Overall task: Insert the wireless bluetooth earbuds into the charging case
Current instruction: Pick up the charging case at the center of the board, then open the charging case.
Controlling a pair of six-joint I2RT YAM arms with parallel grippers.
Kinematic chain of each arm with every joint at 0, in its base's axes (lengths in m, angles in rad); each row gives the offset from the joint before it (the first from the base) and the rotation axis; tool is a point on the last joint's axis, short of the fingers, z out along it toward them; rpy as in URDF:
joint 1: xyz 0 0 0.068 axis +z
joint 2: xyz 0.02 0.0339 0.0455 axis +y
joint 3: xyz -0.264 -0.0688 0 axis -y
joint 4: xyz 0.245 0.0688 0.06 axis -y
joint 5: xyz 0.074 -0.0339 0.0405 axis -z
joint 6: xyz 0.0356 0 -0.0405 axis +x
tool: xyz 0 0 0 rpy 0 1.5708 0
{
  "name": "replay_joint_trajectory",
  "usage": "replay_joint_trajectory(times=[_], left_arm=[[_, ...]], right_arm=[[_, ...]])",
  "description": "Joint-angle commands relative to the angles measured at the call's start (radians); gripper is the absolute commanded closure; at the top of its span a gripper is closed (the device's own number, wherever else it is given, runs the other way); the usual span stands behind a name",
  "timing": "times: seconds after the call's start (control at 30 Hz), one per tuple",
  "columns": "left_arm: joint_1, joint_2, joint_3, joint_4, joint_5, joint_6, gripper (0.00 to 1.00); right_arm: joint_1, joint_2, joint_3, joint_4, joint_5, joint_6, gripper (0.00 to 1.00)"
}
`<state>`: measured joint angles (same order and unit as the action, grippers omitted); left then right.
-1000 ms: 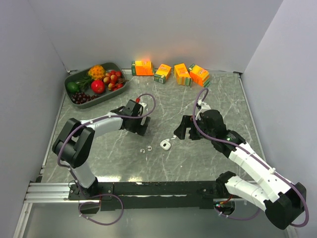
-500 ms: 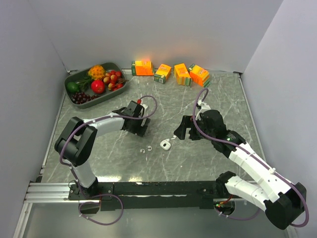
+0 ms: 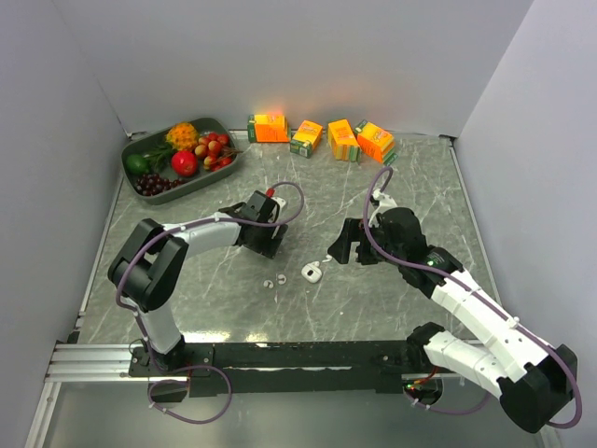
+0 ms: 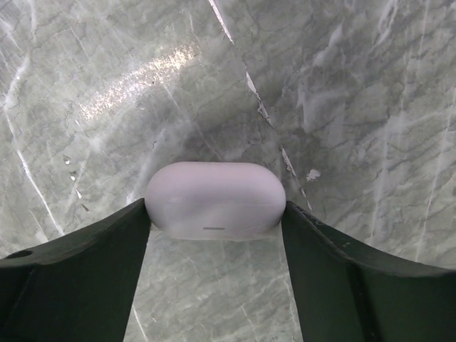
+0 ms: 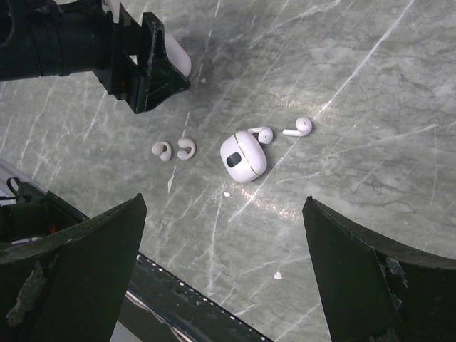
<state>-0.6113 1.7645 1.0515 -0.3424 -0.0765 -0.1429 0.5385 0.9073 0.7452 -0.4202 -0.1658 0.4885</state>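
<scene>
1. left gripper (image 4: 215, 211): left fingers (image 4: 100, 256) closed onto the case (image 4: 214, 196), one pad on each short end. The lid is closed. Can't tell whether the case sits on the table (image 4: 342, 85) or just above it.
2. right gripper (image 5: 222, 206): right fingers (image 5: 75, 274) spread wide, empty, touching nothing, hanging over the table.
3. hook buds (image 5: 162, 149): a pair lying side by side on the table, near the left gripper but apart from it, between it and the near rail (image 5: 185, 303).
4. round case (image 5: 242, 157): near the hook buds on their right. One stem bud (image 5: 262, 133) is right against its far side, and I can't tell whether they touch. The other stem bud (image 5: 298, 128) is just beyond that.
5. Room: bare marble all round the gripped case. Both grippers are mid-table, well apart from the walls and facing each other across the gap where the round case lies.
6. Back edge: fruit tray (image 3: 229, 137) in the left corner, cartons (image 3: 270, 128) in a row along the wall, all well apart from the work area.
</scene>
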Motion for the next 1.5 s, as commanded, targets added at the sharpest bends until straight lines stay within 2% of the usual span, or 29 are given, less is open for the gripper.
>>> replay_joint_trajectory(times=[0.0, 0.27, 0.4, 0.47, 0.5, 0.63, 0.7, 0.73, 0.83, 0.9, 0.97, 1.13, 1.2, 1.33, 1.47], left_arm=[[-0.005, 0.013, 0.022, -0.033, -0.028, 0.009, 0.25], [-0.005, -0.017, 0.005, -0.027, -0.032, -0.012, 0.44], [-0.005, -0.084, -0.010, 0.003, -0.028, -0.040, 0.67], [-0.005, -0.120, -0.030, 0.029, -0.011, -0.056, 0.75], [-0.007, -0.163, -0.039, 0.063, -0.006, -0.064, 0.82], [-0.008, -0.289, -0.096, 0.172, 0.044, -0.070, 0.98], [-0.018, -0.397, -0.166, 0.251, 0.072, -0.060, 0.99], [-0.022, -0.443, -0.204, 0.369, 0.098, -0.052, 0.99], [-0.036, -0.626, -0.376, 0.556, 0.223, -0.031, 0.99], [-0.056, -0.749, -0.510, 0.739, 0.314, 0.002, 0.99], [-0.093, -0.847, -0.616, 0.863, 0.311, 0.038, 0.99], [-0.159, -0.961, -0.709, 0.908, 0.293, 0.095, 0.99], [-0.194, -0.999, -0.722, 0.898, 0.233, 0.118, 0.99], [-0.304, -1.013, -0.700, 0.815, 0.146, 0.257, 0.99], [-0.353, -1.011, -0.717, 0.812, 0.083, 0.302, 0.99]], right_arm=[[-0.003, -0.028, -0.004, 0.014, 0.005, -0.001, 0.00], [-0.003, -0.031, 0.011, 0.009, 0.000, 0.001, 0.00], [-0.003, -0.038, 0.042, -0.005, -0.001, 0.002, 0.00], [-0.003, -0.035, 0.098, -0.044, 0.021, -0.001, 0.00], [-0.002, -0.036, 0.117, -0.055, 0.026, -0.004, 0.00], [-0.003, -0.038, 0.197, -0.088, 0.037, -0.010, 0.00], [-0.003, -0.041, 0.218, -0.094, 0.037, -0.005, 0.00], [-0.003, -0.042, 0.218, -0.091, 0.035, -0.004, 0.00], [-0.002, -0.038, 0.226, -0.092, 0.008, -0.016, 0.00], [-0.002, -0.018, 0.250, -0.109, -0.015, -0.042, 0.00], [0.005, 0.010, 0.291, -0.138, -0.038, -0.083, 0.00], [0.049, 0.073, 0.374, -0.183, -0.113, -0.128, 0.00], [0.093, 0.106, 0.414, -0.202, -0.127, -0.136, 0.00], [0.213, 0.244, 0.554, -0.317, -0.084, -0.198, 0.00], [0.270, 0.292, 0.553, -0.321, -0.058, -0.196, 0.00]])
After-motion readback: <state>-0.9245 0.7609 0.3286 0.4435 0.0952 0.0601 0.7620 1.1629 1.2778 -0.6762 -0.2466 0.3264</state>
